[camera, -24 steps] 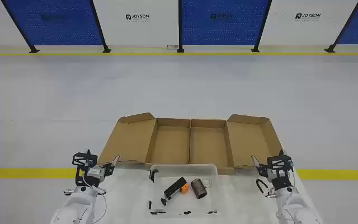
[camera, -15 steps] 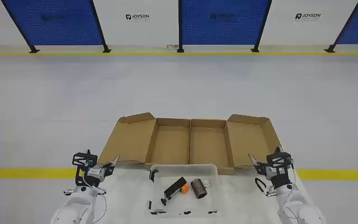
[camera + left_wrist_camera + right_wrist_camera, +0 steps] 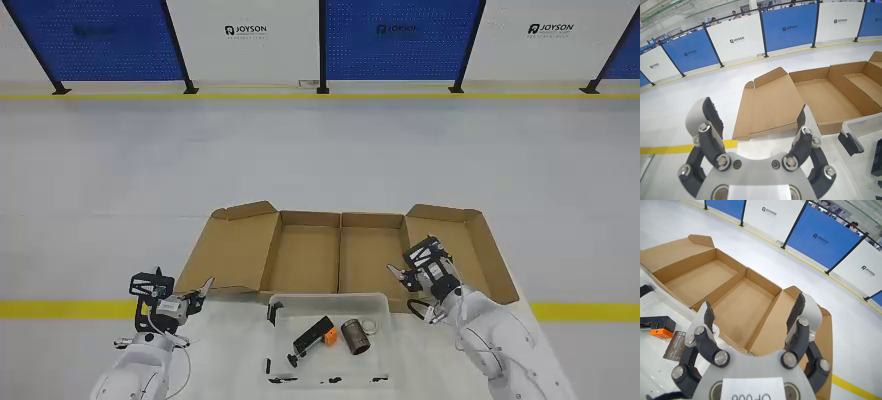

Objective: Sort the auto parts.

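Observation:
A clear plastic tray (image 3: pixel 330 299) on the white table holds the auto parts: a black block with an orange end (image 3: pixel 317 334), a dull metal cylinder (image 3: pixel 355 336), a small ring (image 3: pixel 371 326), a black clip (image 3: pixel 272 312) on the rim and small black pieces. Behind it lies an open cardboard box (image 3: pixel 340 255) with two compartments. My right gripper (image 3: pixel 404 272) stands open and empty over the box's near right corner, close to the cylinder (image 3: pixel 675 345). At the table's left edge, my left gripper (image 3: pixel 200 290) is open and empty, its fingers (image 3: pixel 712 115) facing the box's left flap (image 3: pixel 770 108).
The box's side flaps (image 3: pixel 232 252) lie flat on both sides. The tray's rim (image 3: pixel 857 121) and the black clip (image 3: pixel 849 143) sit to one side of the left gripper. A yellow floor line (image 3: pixel 60 308) runs past the table; blue and white fence panels stand far behind.
My right arm has swung from the table's right edge inward to the left, over the box's near right corner. The left arm has stayed still.

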Robot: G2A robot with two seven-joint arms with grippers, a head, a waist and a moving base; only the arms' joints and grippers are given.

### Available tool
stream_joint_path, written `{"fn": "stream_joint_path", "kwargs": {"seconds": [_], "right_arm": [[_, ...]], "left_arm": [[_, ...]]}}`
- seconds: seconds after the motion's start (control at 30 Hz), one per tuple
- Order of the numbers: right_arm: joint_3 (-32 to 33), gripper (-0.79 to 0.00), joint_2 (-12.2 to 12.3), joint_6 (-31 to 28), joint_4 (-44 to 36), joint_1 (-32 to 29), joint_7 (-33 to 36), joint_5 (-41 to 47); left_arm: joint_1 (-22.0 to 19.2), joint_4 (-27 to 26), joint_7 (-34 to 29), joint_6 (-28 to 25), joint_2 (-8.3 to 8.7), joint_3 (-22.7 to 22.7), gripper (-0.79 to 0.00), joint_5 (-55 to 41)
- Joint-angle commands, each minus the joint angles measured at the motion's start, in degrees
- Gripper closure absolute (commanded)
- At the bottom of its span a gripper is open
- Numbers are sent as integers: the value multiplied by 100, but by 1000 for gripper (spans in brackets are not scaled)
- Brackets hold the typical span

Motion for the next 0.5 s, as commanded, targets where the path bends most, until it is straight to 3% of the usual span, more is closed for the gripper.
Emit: {"fn": "stream_joint_path", "kwargs": {"seconds": [0.0,0.27,0.47], "right_arm": [[-38,-785,-4,28,32,35,66,-31],[-53,-785,-2,-4,62,29,111,-54],[-823,-785,-84,-261,323,620,1419,-494]], "left_arm": [[0,0,0,0,0,0,-785,0],[0,0,0,0,0,0,-785,0],[0,0,0,0,0,0,-785,0]]}}
